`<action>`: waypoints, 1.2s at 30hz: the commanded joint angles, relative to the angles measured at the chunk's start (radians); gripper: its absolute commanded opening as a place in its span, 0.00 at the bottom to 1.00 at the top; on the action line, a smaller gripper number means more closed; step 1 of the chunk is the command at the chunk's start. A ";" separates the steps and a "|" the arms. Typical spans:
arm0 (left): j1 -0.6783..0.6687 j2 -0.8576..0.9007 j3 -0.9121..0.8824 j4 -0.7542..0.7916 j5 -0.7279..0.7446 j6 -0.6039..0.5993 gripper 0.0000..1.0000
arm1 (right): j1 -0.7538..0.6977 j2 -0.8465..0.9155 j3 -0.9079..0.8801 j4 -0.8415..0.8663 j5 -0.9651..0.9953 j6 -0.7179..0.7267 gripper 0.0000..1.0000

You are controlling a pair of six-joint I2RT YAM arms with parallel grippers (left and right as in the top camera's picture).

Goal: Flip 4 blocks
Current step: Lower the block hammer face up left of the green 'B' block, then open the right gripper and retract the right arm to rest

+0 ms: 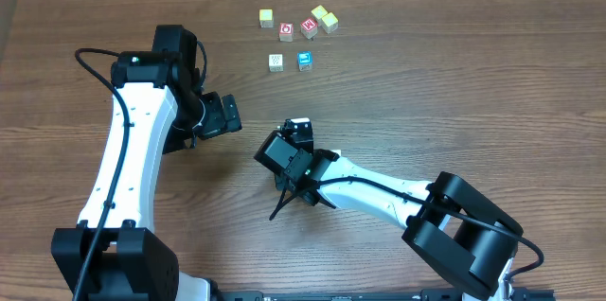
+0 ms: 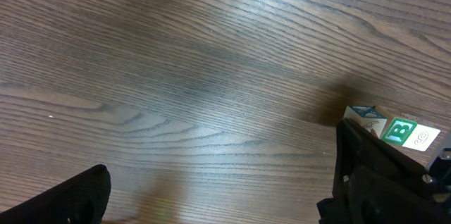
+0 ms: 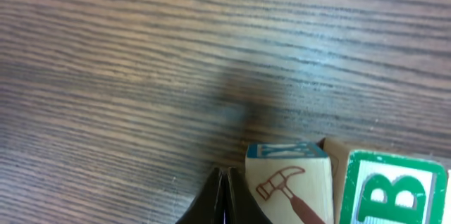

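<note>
Table (image 1: 454, 83): brown wood grain, seen from overhead.

Left gripper (image 1: 225, 114): jaws are spread wide, nothing is held between them. In the left wrist view only bare wood is seen between the two dark fingers (image 2: 77, 197).

Right gripper (image 3: 225, 182): fingers are pressed together, nothing is pinched. The tip is placed just to the left of the hammer block (image 3: 289, 182); contact cannot be confirmed.

Hammer block: pale cube, with a brown hammer drawn on the near face and a blue-edged print on top. It is set on the table, upright.

Green-B block (image 3: 391, 189): pale cube with a green-framed letter B. It is set just right of the hammer block, side by side with it and apparently touching. Both are also seen at the right edge of the left wrist view, partly hidden behind a finger.

Dotted block (image 1: 275, 61): pale cube, found farther back on the table, well apart from both grippers. A blue-faced cube (image 1: 304, 60) is set just to its right.

Farther still, two red-faced cubes (image 1: 286, 31) and three yellowish cubes (image 1: 266, 18) are grouped loosely.
</note>
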 commanded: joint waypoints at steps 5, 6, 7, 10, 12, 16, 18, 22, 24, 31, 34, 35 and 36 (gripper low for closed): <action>-0.002 -0.009 0.021 0.001 -0.010 -0.018 1.00 | 0.003 -0.003 0.019 0.021 0.069 0.001 0.04; -0.002 -0.009 0.021 0.001 -0.010 -0.018 1.00 | 0.003 -0.003 0.019 0.021 0.075 0.001 0.04; -0.002 -0.009 0.021 0.001 -0.011 -0.018 1.00 | 0.003 -0.003 0.019 0.021 0.075 0.001 0.04; -0.002 -0.009 0.021 0.001 -0.010 -0.018 1.00 | 0.003 -0.003 0.019 0.024 0.076 0.001 0.04; -0.002 -0.009 0.021 0.001 -0.011 -0.018 1.00 | 0.003 -0.003 0.019 0.026 0.083 0.001 0.04; -0.002 -0.009 0.021 0.001 -0.011 -0.018 1.00 | 0.003 -0.003 0.019 0.035 0.109 0.001 0.04; -0.002 -0.009 0.021 0.001 -0.011 -0.018 1.00 | 0.003 -0.003 0.019 0.038 0.113 0.001 0.04; -0.002 -0.009 0.021 0.001 -0.011 -0.018 1.00 | 0.003 -0.003 0.019 0.038 0.117 0.001 0.04; -0.002 -0.009 0.021 0.001 -0.010 -0.018 1.00 | 0.003 -0.003 0.019 0.037 0.119 0.001 0.04; -0.002 -0.009 0.021 0.001 -0.011 -0.018 1.00 | 0.003 -0.006 0.021 0.057 0.126 -0.001 0.08; -0.002 -0.009 0.021 0.001 -0.010 -0.018 1.00 | 0.003 -0.022 0.031 0.055 0.106 -0.009 0.08; -0.002 -0.009 0.021 0.001 -0.011 -0.018 1.00 | 0.003 -0.035 0.032 0.056 0.087 -0.019 0.08; -0.002 -0.009 0.021 0.001 -0.011 -0.018 1.00 | 0.003 -0.050 0.032 0.056 0.065 -0.031 0.08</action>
